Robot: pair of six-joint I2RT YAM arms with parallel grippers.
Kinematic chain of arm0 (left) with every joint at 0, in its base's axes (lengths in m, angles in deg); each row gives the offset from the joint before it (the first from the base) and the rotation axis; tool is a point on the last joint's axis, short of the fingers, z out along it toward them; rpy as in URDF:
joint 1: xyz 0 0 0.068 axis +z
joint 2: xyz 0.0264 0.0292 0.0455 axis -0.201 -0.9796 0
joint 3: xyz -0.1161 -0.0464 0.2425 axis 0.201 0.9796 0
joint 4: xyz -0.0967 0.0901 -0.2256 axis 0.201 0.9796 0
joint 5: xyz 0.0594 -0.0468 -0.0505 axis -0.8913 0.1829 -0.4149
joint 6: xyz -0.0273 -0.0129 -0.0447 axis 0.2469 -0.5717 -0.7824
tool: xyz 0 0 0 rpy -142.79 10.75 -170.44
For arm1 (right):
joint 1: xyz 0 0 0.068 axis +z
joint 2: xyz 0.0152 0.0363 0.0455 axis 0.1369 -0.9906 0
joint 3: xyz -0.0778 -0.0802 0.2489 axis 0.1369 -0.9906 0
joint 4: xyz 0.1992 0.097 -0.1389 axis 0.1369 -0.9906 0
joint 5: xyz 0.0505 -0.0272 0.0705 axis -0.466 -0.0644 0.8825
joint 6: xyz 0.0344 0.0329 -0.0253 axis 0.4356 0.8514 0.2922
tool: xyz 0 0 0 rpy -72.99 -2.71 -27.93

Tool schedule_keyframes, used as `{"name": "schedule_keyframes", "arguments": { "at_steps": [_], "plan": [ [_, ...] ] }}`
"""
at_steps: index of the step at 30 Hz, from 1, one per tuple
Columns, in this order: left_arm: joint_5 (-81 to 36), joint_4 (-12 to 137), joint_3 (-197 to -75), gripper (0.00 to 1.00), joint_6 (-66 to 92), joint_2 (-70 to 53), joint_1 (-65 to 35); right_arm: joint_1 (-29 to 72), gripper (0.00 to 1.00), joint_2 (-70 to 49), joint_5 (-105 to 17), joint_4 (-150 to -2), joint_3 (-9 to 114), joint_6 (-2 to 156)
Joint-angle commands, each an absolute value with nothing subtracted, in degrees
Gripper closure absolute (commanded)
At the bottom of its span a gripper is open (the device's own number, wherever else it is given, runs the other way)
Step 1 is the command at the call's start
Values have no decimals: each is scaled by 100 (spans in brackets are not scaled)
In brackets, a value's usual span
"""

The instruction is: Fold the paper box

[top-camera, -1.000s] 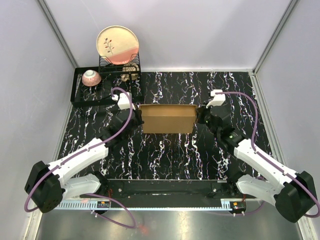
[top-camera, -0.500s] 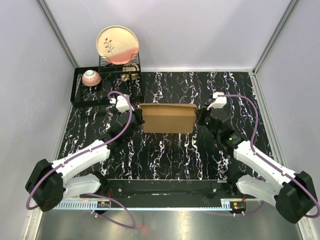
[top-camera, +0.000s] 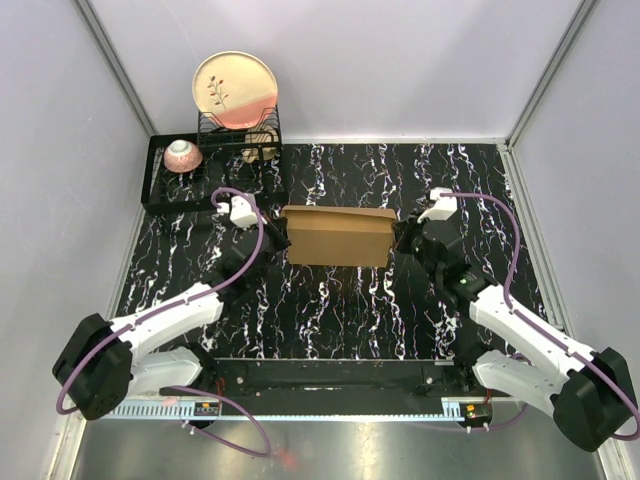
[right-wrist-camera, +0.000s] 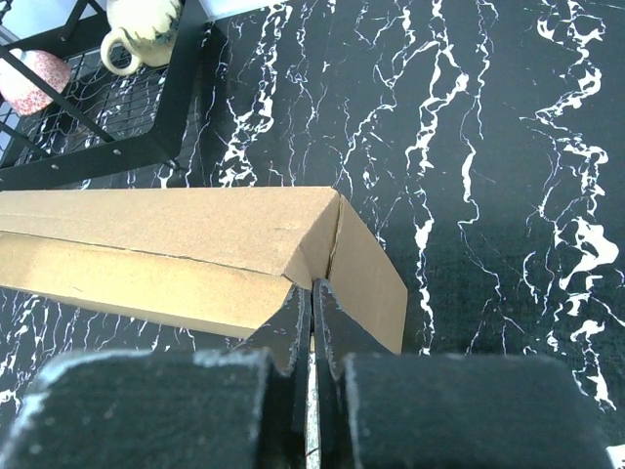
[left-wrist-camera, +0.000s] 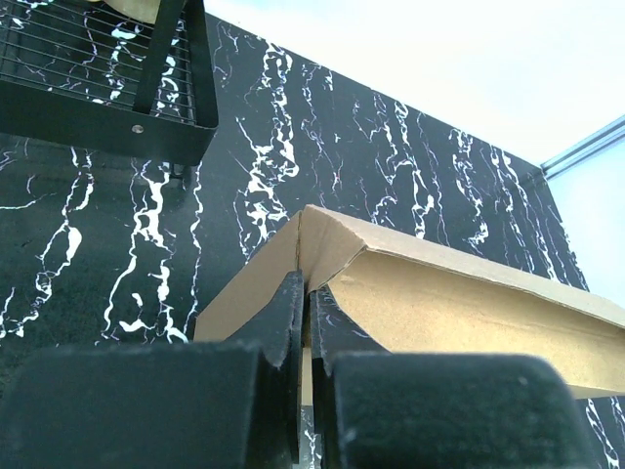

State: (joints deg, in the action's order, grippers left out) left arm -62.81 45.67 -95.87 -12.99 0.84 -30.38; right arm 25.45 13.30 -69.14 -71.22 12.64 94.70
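Note:
The paper box (top-camera: 338, 235) is a plain brown cardboard carton in the middle of the black marbled table. My left gripper (top-camera: 277, 236) is shut on its left end flap; in the left wrist view the fingers (left-wrist-camera: 309, 293) pinch the cardboard (left-wrist-camera: 449, 308) at the corner fold. My right gripper (top-camera: 400, 238) is shut on its right end flap; in the right wrist view the fingers (right-wrist-camera: 312, 298) pinch the cardboard (right-wrist-camera: 176, 244) beside the side panel. The box stands between the two grippers, its long top flap angled over.
A black wire dish rack (top-camera: 215, 165) stands at the back left with a pink patterned plate (top-camera: 236, 90), a pink bowl (top-camera: 183, 155) and a cream mug (right-wrist-camera: 142, 29). Grey walls enclose the table.
Both grippers and the box have hardly moved. Both grips are unchanged.

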Motion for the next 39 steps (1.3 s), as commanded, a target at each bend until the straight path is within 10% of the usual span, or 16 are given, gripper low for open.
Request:
{"name": "schedule_keyframes", "arguments": {
  "at_steps": [1, 12, 39],
  "plan": [
    [-5390, 6705, -8852, 100, -1581, -598, -3332, 2562, 100, 1250, -6944, -8700, 1040, 9600],
    [-5671, 6995, -9071, 100, -1388, -405, -3463, 2553, 48, 1655, -7199, -9192, 1629, 9592],
    [-5715, 7153, -9211, 100, -1327, -423, -3551, 2562, 57, 1594, -7375, -8437, 2323, 8897]
  ]
}}
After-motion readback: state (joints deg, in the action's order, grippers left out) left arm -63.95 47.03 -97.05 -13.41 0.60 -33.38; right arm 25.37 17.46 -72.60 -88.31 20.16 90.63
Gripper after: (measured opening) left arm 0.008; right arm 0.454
